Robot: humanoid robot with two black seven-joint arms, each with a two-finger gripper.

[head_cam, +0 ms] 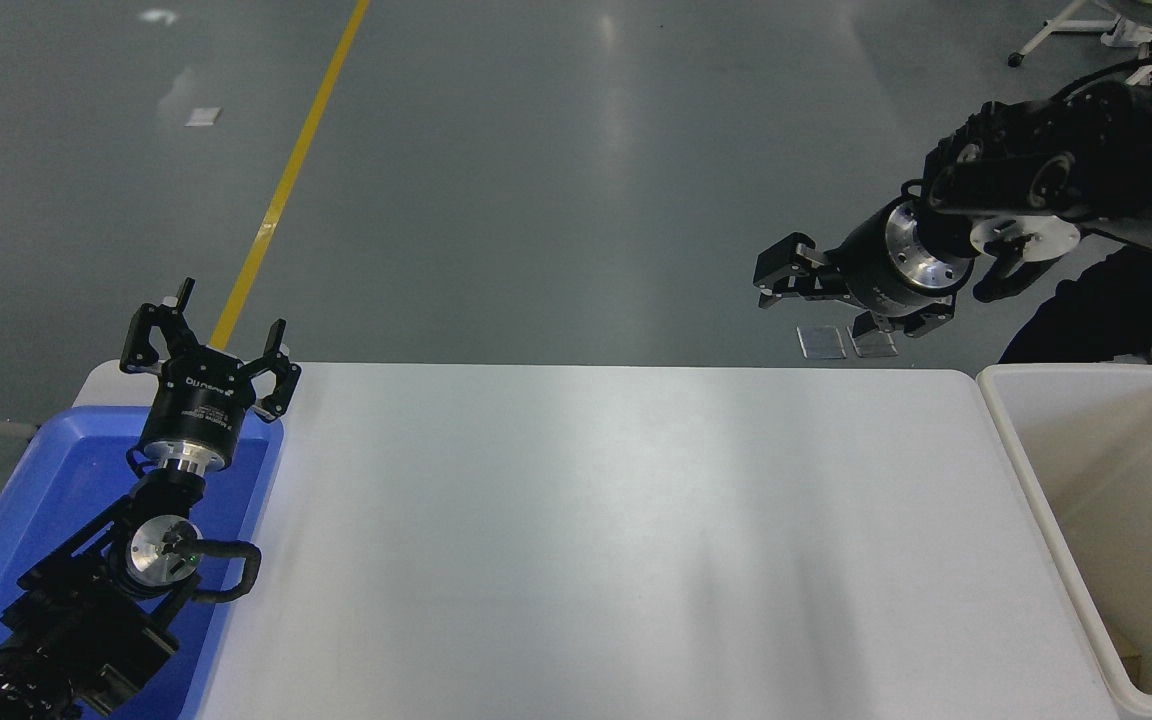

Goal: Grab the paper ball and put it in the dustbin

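Note:
The off-white dustbin [1026, 470] stands at the table's right end. A small tan patch [1132, 657] shows low inside it by the near wall; I cannot tell whether it is the paper ball. No paper ball shows on the table. My right gripper [768, 282] is raised high beyond the table's far edge, left of the dustbin. It points mostly down, and it is open and empty. My left gripper [208, 335] is open and parked over the far end of the blue tray.
The blue tray [6, 520] sits at the table's left end under the left arm. A person in dark clothing [1086, 315] is at the right edge behind the dustbin. Chair legs [1046, 35] stand at the top right.

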